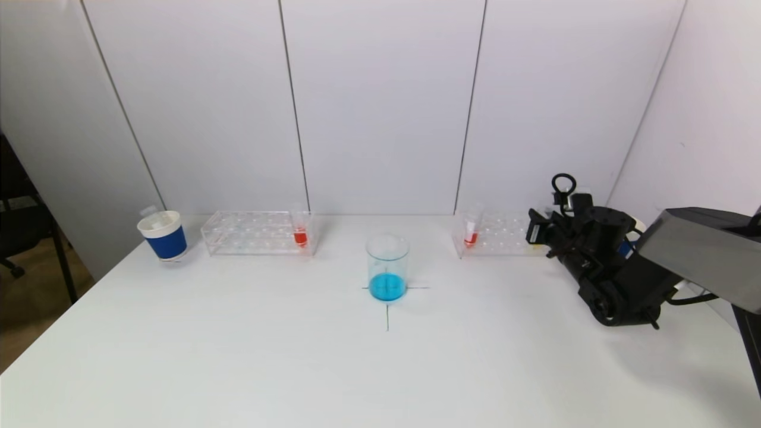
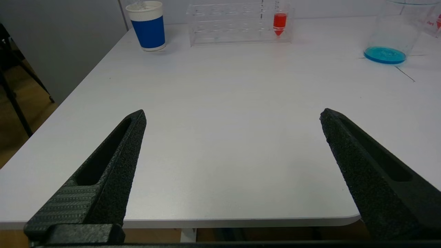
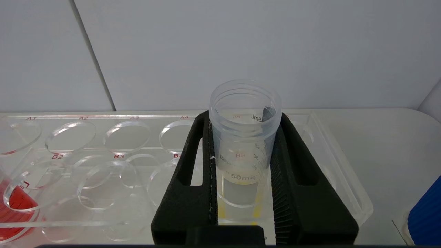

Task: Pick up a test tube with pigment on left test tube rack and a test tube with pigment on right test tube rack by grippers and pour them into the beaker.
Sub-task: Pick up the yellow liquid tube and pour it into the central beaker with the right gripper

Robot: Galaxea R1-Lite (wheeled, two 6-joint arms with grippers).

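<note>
A glass beaker (image 1: pixel 387 267) holding blue liquid stands at the table's middle. The left clear rack (image 1: pixel 250 233) holds a tube of red pigment (image 1: pixel 300 235) at its right end. The right clear rack (image 1: pixel 502 235) holds a red tube (image 1: pixel 471 236) at its left end. My right gripper (image 1: pixel 540 233) is at that rack's right end. In the right wrist view my right gripper (image 3: pixel 245 117) is shut on a clear tube (image 3: pixel 244 100) with yellow pigment low inside, standing in the rack (image 3: pixel 120 151). My left gripper (image 2: pixel 232 115) is open and empty over the table's near edge.
A blue and white paper cup (image 1: pixel 162 236) stands left of the left rack. Another blue cup (image 3: pixel 425 217) stands just beyond the right rack's end. Black cross lines (image 1: pixel 387 309) mark the beaker's spot. White wall panels run close behind the racks.
</note>
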